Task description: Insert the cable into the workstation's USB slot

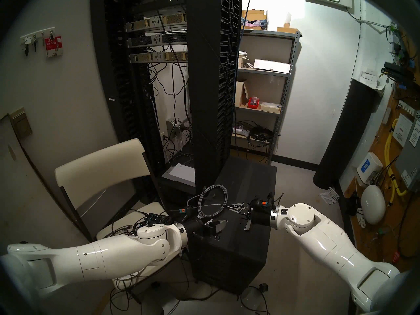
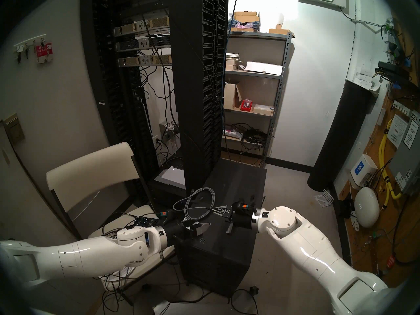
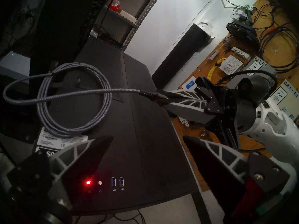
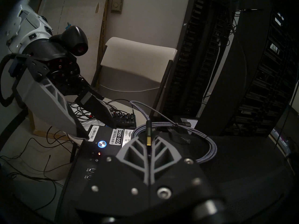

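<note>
Right pincer (image 4: 148, 151) clamped tight on the cable (image 3: 77, 96) plug, over the workstation (image 3: 145, 130) top, holding it for the hand-off or re-grip. Cable coil on the workstation's top. Left pincer (image 3: 147, 147) wide open, empty, above the workstation's USB slots (image 3: 117, 182).

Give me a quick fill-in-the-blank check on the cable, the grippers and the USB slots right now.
1. The right gripper is shut on the cable's ____.
2. The left gripper is ____ and holds nothing.
3. The rest of the cable lies coiled on the ____ of the workstation.
4. The USB slots number ____, both empty.

Answers: plug; open; top; two
</note>
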